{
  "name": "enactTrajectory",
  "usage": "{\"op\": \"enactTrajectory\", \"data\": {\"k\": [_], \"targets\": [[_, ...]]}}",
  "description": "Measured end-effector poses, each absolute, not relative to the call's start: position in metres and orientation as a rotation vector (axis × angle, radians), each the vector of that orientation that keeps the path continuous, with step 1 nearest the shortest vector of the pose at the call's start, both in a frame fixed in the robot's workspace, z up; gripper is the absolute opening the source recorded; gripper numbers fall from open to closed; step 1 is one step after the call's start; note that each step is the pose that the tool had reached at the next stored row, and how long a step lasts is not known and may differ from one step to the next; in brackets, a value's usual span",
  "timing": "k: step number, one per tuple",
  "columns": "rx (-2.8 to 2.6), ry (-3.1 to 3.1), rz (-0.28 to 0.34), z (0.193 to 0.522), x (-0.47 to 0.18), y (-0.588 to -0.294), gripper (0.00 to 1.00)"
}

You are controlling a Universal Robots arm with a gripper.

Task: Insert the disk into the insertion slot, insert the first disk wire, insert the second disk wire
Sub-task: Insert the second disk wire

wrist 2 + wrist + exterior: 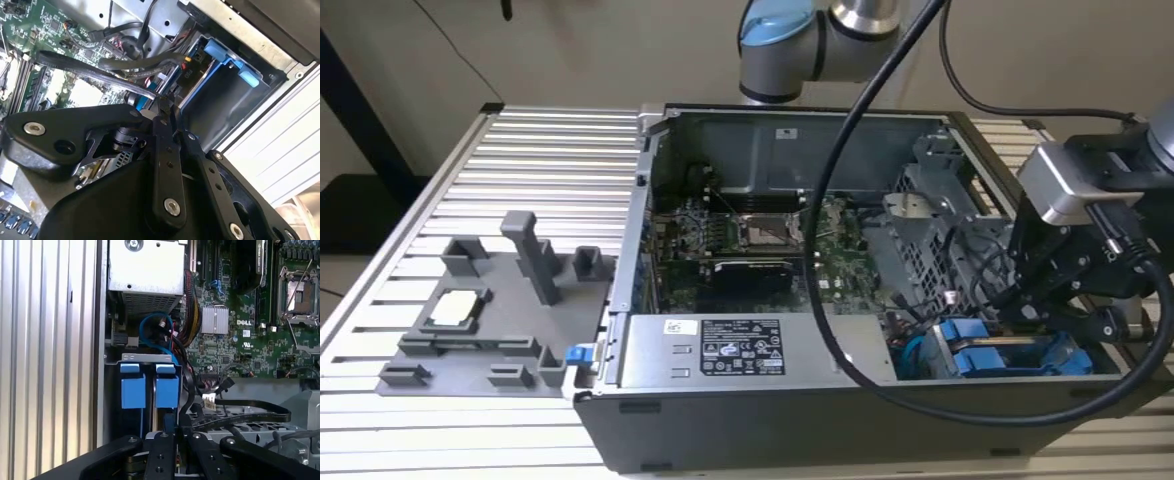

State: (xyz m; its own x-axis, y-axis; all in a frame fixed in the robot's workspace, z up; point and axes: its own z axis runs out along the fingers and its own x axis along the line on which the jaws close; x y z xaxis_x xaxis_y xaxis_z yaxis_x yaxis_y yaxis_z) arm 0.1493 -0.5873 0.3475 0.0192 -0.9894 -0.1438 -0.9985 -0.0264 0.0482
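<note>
The disk's blue carrier [987,356] sits down in the insertion slot [917,352] at the case's corner on the exterior view's right. Its two blue end tabs [150,389] lie just beyond my fingers under the slot's grey metal edge [148,358]. My gripper [1030,300] reaches into the case right above that bay. In both wrist views its black fingers [163,111] are closed together on the end of a flat black disk wire [95,72], which runs back over the drive cage [250,416]. The blue carrier [222,54] lies just past the fingertips [172,432].
The grey power-supply box [720,352] borders the bay, with a bundle of coloured cables [186,322] between them. The green motherboard [747,240] fills the case floor. A perforated drive cage [941,215] stands beside my arm. A grey fixture tray [494,300] lies on the slatted table.
</note>
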Motion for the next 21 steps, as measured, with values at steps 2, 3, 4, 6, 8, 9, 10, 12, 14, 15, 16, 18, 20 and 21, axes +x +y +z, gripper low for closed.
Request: {"op": "enactTrajectory", "data": {"k": [2,3,4,6,8,9,10,12,14,15,16,18,20,21], "targets": [[-2.193,2.145,0.211,0.3468,0.1524,-0.5877,0.16],[-2.191,2.147,0.211,0.3463,0.1533,-0.5877,0.16],[-2.190,2.148,0.211,0.3459,0.1541,-0.5878,0.16],[-2.184,2.154,0.211,0.3451,0.1545,-0.5879,0.16],[-2.172,2.164,0.210,0.3440,0.1546,-0.5878,0.16],[-2.168,2.169,0.210,0.3436,0.1547,-0.5879,0.16],[-2.164,2.172,0.210,0.3432,0.1547,-0.5879,0.16],[-2.158,2.177,0.210,0.3421,0.1546,-0.5879,0.16],[-2.156,2.180,0.209,0.3411,0.1547,-0.5879,0.16],[-2.154,2.181,0.209,0.3406,0.1547,-0.5878,0.16],[-2.154,2.182,0.209,0.3402,0.1547,-0.5878,0.16],[-2.152,2.183,0.209,0.3393,0.1547,-0.5878,0.16],[-2.151,2.184,0.209,0.3390,0.1547,-0.5879,0.16],[-2.151,2.184,0.209,0.3384,0.1547,-0.5878,0.16]]}}
